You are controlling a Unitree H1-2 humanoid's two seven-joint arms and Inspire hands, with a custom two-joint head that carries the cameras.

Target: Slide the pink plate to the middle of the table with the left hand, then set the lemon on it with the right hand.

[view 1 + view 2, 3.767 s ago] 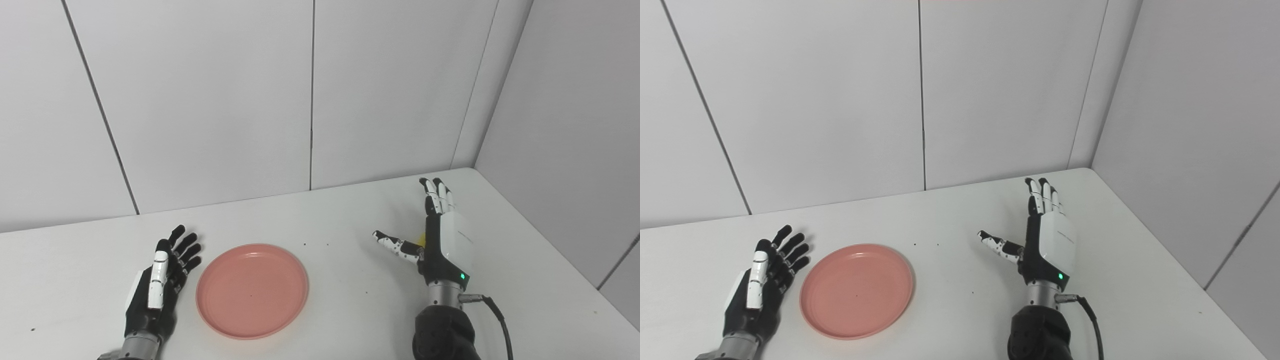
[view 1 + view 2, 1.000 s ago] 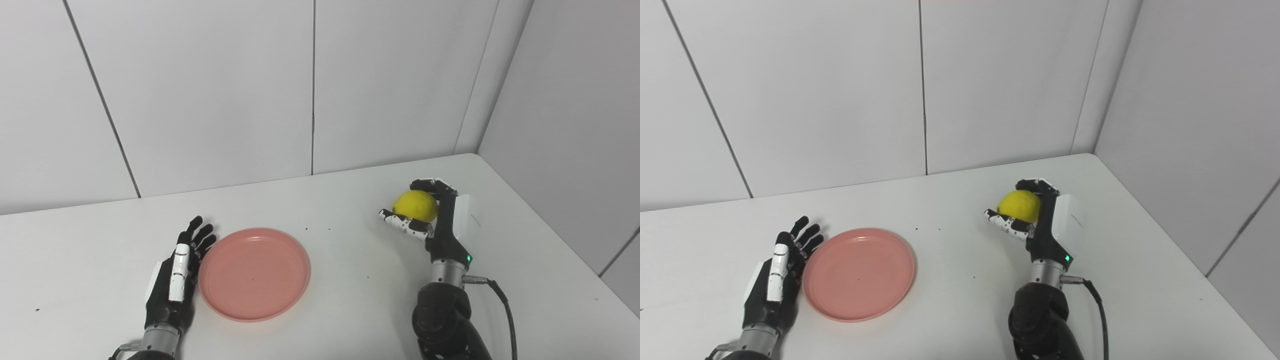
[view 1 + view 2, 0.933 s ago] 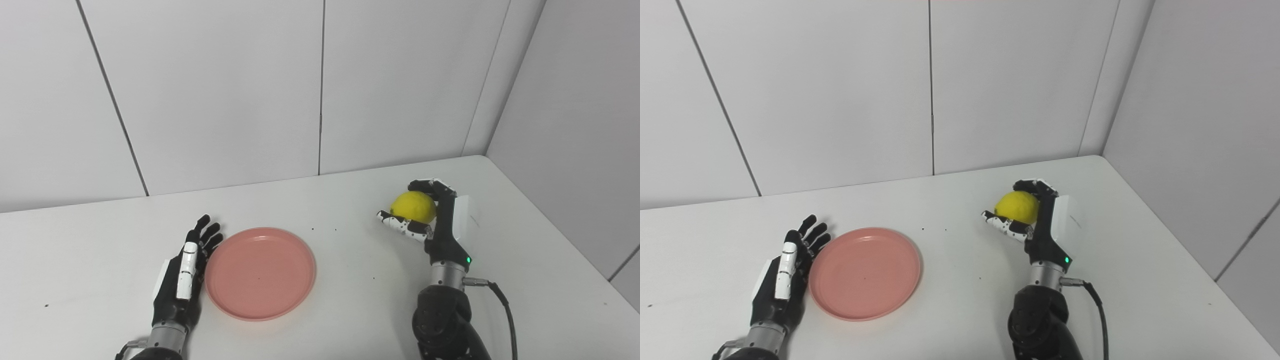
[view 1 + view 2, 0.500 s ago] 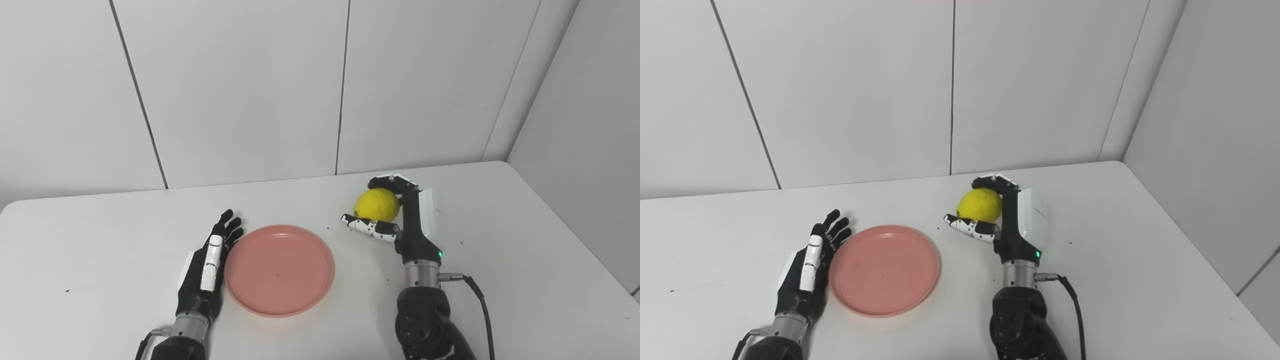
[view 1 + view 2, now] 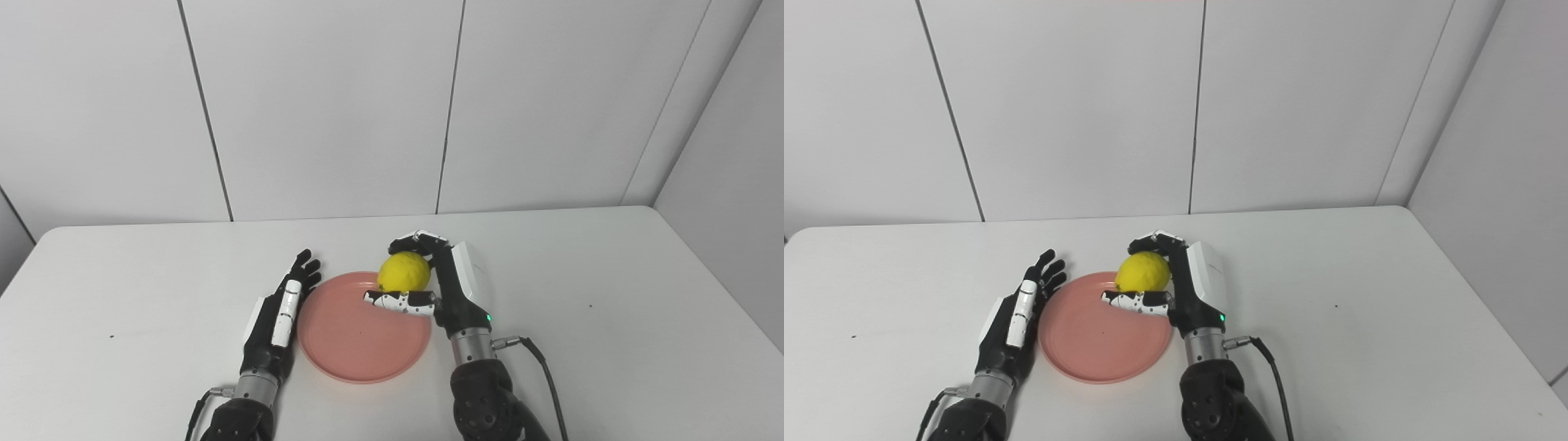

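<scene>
Right robot hand (image 5: 450,288), clamped on the lemon (image 5: 403,273), hovers over the plate (image 5: 361,343) at 1 o'clock, release pending; left robot hand (image 5: 275,318) lies spread beside the rim at 9 o'clock.

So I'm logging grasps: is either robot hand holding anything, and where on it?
The right robot hand holds the lemon, fingers over its top, thumb beneath. The left robot hand holds nothing.

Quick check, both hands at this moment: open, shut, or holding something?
Left hand: open, fingers straight, resting against the pink plate's left rim.
Right hand: shut on the lemon, held over the plate.
</scene>
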